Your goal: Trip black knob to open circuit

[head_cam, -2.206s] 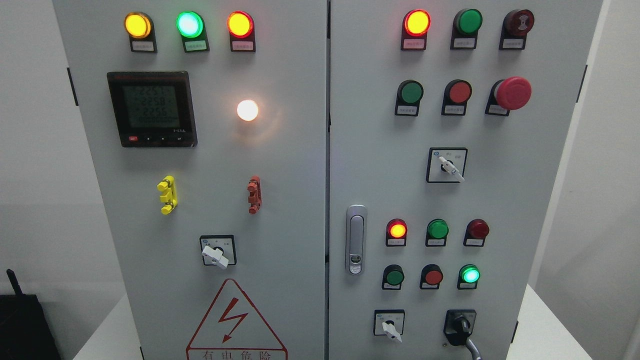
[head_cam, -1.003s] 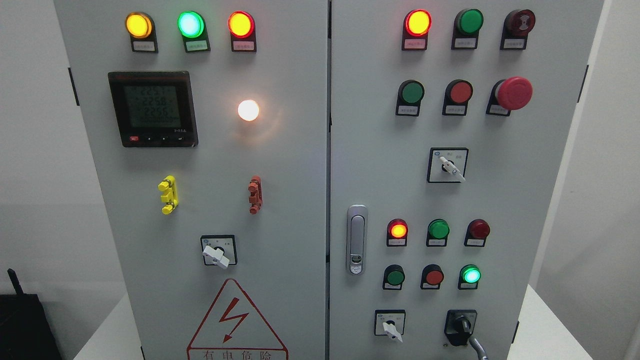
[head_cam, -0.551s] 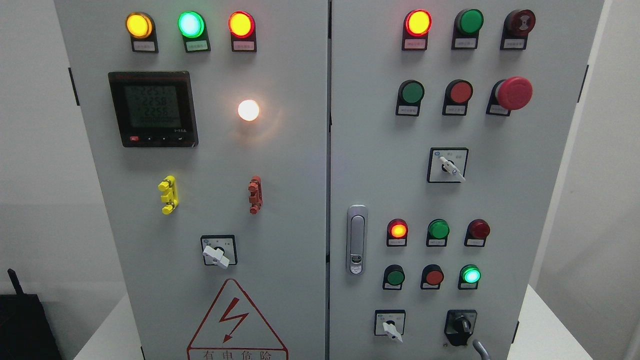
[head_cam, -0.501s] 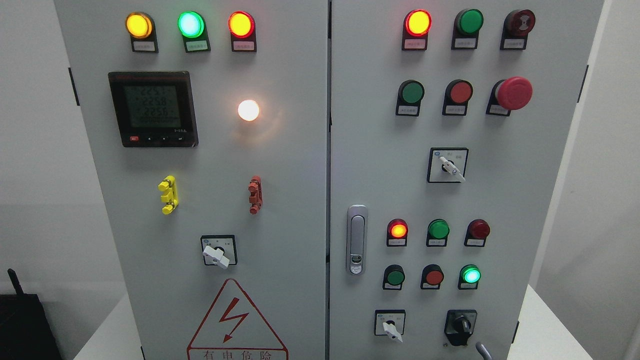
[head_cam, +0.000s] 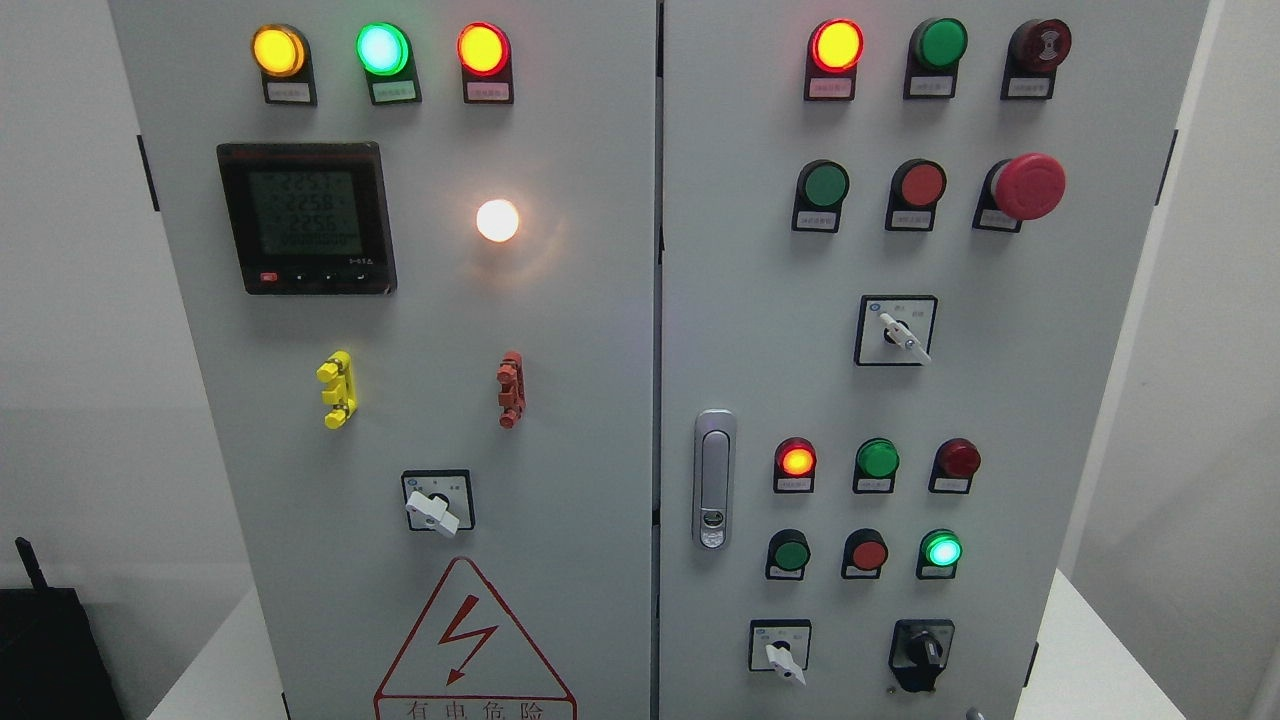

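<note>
The black knob (head_cam: 922,652) sits at the lower right of the grey cabinet's right door (head_cam: 760,330), its handle standing nearly upright with a slight tilt. Nothing touches it. A small grey sliver of my right hand (head_cam: 969,713) shows at the bottom edge, just below and right of the knob and apart from it. The rest of that hand is out of frame. My left hand is not in view.
A white selector switch (head_cam: 780,655) is left of the knob, with another white selector switch (head_cam: 900,333) higher up. The lit green lamp (head_cam: 941,550) and red pushbutton (head_cam: 866,553) sit above the knob. The red mushroom button (head_cam: 1028,186) juts out at the upper right. The door latch (head_cam: 712,480) is at centre.
The grey part of my right hand that touched the knob's lower right has drawn down and away, almost out of frame. The knob's handle now stands more upright.
</note>
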Tool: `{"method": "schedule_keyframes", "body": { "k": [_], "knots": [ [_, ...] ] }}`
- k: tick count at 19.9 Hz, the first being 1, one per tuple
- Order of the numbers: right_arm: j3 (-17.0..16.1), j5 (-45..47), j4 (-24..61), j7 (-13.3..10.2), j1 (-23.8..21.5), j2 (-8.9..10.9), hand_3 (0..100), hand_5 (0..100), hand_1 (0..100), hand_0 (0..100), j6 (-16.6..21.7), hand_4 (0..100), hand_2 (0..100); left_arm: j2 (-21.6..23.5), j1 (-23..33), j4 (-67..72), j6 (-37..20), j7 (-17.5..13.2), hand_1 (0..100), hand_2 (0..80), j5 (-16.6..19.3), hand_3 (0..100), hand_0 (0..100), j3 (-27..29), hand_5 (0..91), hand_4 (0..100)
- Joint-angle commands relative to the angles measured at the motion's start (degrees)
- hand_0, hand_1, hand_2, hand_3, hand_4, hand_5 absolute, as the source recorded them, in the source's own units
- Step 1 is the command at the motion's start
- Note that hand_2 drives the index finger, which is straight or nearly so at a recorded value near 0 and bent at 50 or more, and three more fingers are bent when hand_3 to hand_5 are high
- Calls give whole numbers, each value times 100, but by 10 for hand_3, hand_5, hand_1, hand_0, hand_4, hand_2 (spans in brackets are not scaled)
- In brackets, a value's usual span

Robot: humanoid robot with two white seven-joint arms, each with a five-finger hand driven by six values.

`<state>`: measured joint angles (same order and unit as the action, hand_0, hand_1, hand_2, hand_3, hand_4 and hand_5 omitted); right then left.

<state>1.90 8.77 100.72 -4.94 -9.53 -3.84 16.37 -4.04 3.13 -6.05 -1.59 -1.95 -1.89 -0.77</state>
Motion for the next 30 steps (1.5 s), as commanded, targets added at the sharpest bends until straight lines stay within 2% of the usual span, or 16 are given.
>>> {"method": "schedule_keyframes", "body": {
  "k": [1, 6, 9, 12, 14, 17, 19, 20, 22, 26, 28, 30],
  "knots": [
    [65, 19, 203, -86, -92, -38, 991, 914, 831, 988, 173, 900, 0, -9, -23, -1, -8, 1, 389, 0, -14, 0, 120, 7, 0, 0],
    [74, 28, 299, -139, -409, -46, 970, 878, 825, 964, 323, 864, 0, -9, -14, -1, 0, 1, 389, 0, -14, 0, 120, 7, 0, 0],
    [82, 28, 378, -139, -593, -64, 910, 813, 844, 954, 446, 796, 0, -9, -23, -1, -8, 1, 389, 0, -14, 0, 120, 7, 0, 0],
    [126, 28, 422, -139, -717, -125, 773, 693, 823, 932, 534, 640, 0, -9, -23, -1, -8, 1, 389, 0, -14, 0, 120, 7, 0, 0],
    [135, 28, 440, -130, -787, -126, 611, 523, 720, 896, 578, 503, 0, -9, -14, -1, -8, 1, 389, 0, -14, 0, 120, 7, 0, 0],
    [135, 28, 440, -121, -813, -134, 447, 367, 559, 869, 578, 346, 0, -9, -14, -1, -8, 1, 389, 0, -14, 0, 120, 7, 0, 0],
    [135, 28, 440, -113, -840, -134, 353, 290, 478, 769, 578, 262, 0, -9, -23, -1, -8, 1, 389, 0, -14, 0, 120, 7, 0, 0],
    [135, 28, 440, -113, -840, -134, 303, 230, 439, 646, 578, 216, 0, -9, -23, -1, -8, 1, 389, 0, -14, 0, 120, 7, 0, 0],
    [135, 28, 440, -104, -840, -134, 243, 151, 386, 465, 578, 161, 0, -9, -23, -1, -8, 1, 389, 0, -14, 0, 120, 7, 0, 0],
    [144, 28, 440, -78, -840, -134, 140, 11, 260, 184, 578, 55, 0, -9, -23, -1, -8, 1, 389, 0, -14, 0, 120, 7, 0, 0],
    [144, 28, 440, -60, -849, -134, 97, 0, 177, 133, 578, 5, 0, -9, -23, -1, -8, 1, 389, 0, -14, 0, 120, 7, 0, 0],
    [144, 37, 440, -33, -849, -134, 49, 0, 103, 95, 578, 0, 0, -9, -23, -1, -8, 1, 389, 0, -14, 0, 120, 7, 0, 0]
  ]
}}
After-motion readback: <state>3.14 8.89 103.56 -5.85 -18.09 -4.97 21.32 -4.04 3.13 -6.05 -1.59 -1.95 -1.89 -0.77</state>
